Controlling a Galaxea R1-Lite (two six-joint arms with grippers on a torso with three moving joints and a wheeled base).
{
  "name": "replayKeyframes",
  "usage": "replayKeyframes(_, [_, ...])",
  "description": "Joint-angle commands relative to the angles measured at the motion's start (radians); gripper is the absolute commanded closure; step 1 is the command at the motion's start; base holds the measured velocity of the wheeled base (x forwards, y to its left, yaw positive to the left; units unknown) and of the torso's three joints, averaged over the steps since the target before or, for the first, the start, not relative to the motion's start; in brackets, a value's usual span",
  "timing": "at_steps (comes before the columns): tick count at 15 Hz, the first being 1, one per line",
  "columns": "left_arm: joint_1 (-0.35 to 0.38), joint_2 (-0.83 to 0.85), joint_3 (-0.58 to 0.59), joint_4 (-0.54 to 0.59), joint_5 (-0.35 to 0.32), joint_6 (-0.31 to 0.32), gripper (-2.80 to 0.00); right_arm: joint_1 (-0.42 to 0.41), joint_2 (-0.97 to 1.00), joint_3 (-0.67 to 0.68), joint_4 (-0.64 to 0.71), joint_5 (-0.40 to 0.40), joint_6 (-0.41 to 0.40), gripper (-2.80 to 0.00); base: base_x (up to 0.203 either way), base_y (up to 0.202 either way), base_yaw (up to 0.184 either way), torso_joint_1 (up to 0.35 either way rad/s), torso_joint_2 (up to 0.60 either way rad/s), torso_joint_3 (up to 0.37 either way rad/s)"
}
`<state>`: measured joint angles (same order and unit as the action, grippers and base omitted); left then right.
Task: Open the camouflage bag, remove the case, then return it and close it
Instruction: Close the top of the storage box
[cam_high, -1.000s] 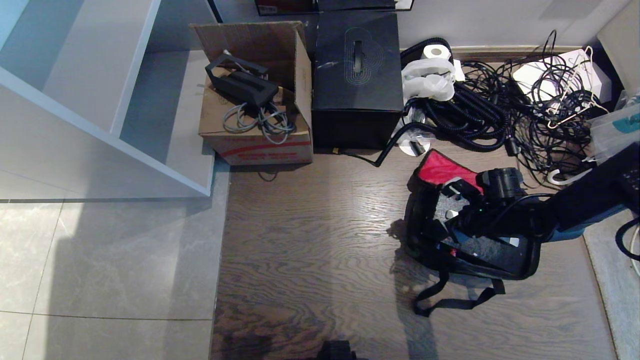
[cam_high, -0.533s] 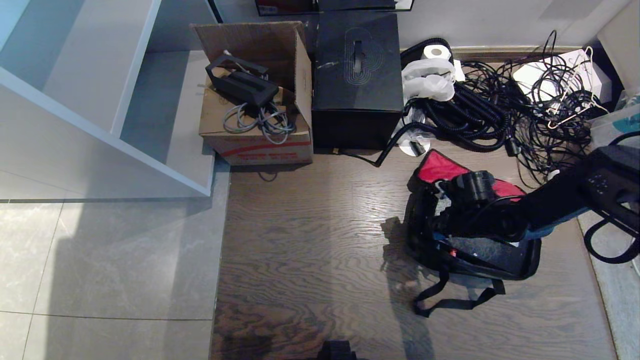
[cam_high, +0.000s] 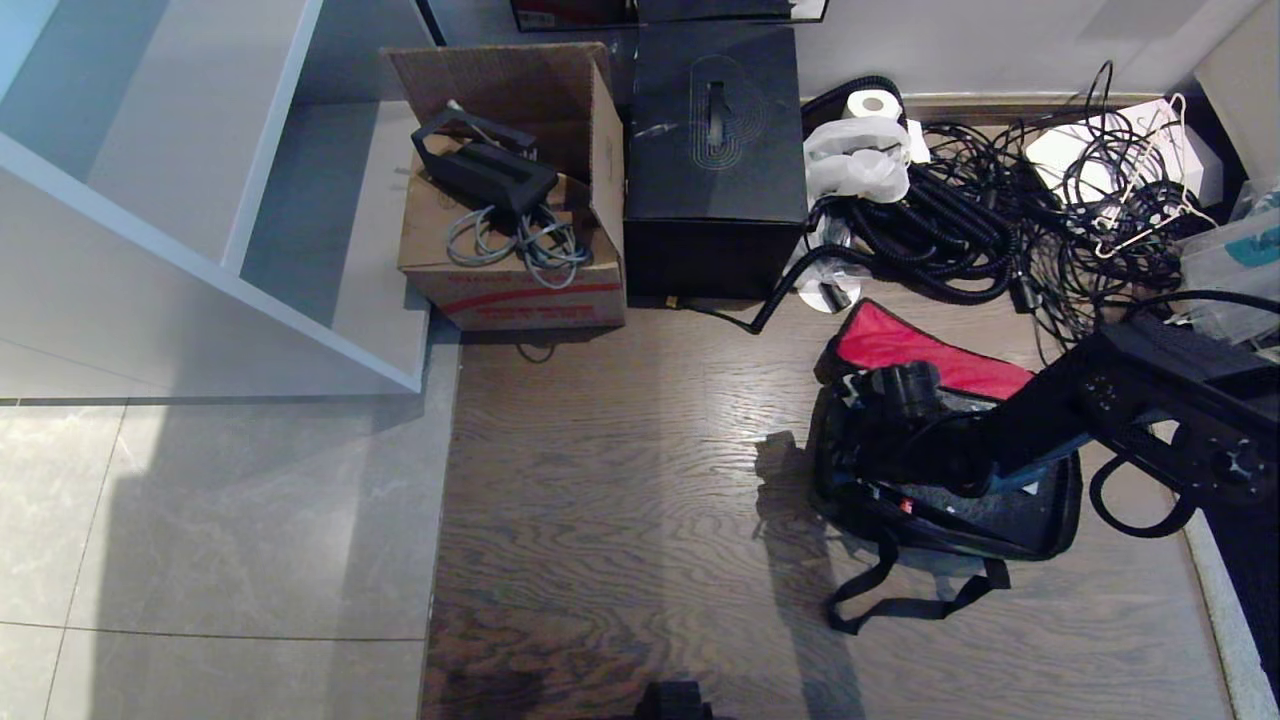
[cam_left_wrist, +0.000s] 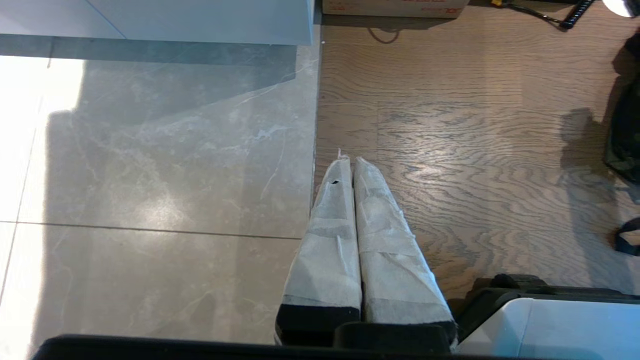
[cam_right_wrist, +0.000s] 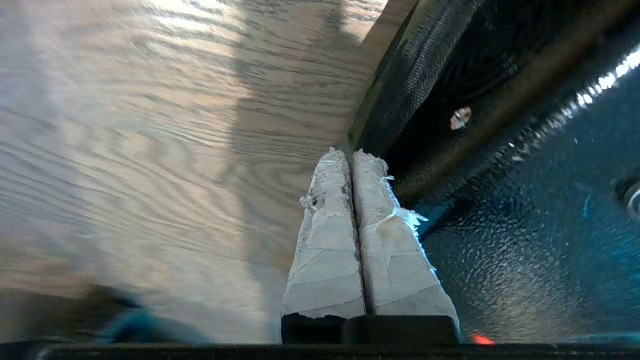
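A: Start nearest us. What's the left gripper (cam_left_wrist: 350, 165) doing?

B: Nothing. Its taped fingers are pressed together on nothing, hanging over the seam where the grey tile meets the wood floor (cam_high: 620, 520). It is parked.

A: And the task's things?

B: The camouflage bag (cam_high: 940, 500) sits on the wood at about four o'clock from the middle of the head view, lid thrown back toward twelve so the red lining (cam_high: 905, 350) faces up. The case (cam_high: 985, 505) lies inside it, speckled black surface showing; its strap trails toward six.

A: What has changed over the last second?

B: The right arm has swung. A second ago its wrist sat over the middle of the open bag; now the right gripper (cam_right_wrist: 352, 160) has slid toward nine o'clock, to the bag's left edge. In the wrist view the closed fingertips sit right over the bag's black wall, wood on one side, glittery case on the other. The bag and case themselves haven't shifted.

A: Is it holding anything?

B: No. Fingers shut flat against each other, nothing between them.

A: So where does that leave the task?

B: My reading: bag open, case in the bag. Whether it has been out yet, I can't say. With the fingers closed at the rim, I'd guess it is heading for the lid or zip.

A: Beyond that?

B: At twelve, the plain black cube box (cam_high: 712, 150), cardboard box (cam_high: 510, 270), tangled cables (cam_high: 1000, 230).
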<state>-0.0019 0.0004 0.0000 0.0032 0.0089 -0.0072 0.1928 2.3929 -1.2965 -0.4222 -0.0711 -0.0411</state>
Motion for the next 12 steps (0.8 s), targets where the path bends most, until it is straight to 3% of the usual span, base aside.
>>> replayKeyframes(1, [0.0,0.0,0.0,0.0,0.0,0.0,0.0,-0.018,0.006,0.017,-0.018,-0.061,-0.104,0.0,0.0,0.0,0.0,0.0,0.0,0.0])
replayKeyframes(3, [0.0,0.0,0.0,0.0,0.0,0.0,0.0,-0.044,-0.006,0.026,-0.051,-0.116,-0.199,0.0,0.0,0.0,0.0,0.0,0.0,0.0])
replayKeyframes(6, [0.0,0.0,0.0,0.0,0.0,0.0,0.0,-0.12,-0.04,0.063,-0.063,-0.131,-0.407,0.0,0.0,0.0,0.0,0.0,0.0,0.0])
replayKeyframes(10, [0.0,0.0,0.0,0.0,0.0,0.0,0.0,-0.204,-0.09,0.14,-0.005,-0.149,-0.633,0.0,0.0,0.0,0.0,0.0,0.0,0.0])
replayKeyframes(12, [0.0,0.0,0.0,0.0,0.0,0.0,0.0,-0.228,-0.104,0.174,0.032,-0.144,-0.701,0.0,0.0,0.0,0.0,0.0,0.0,0.0])
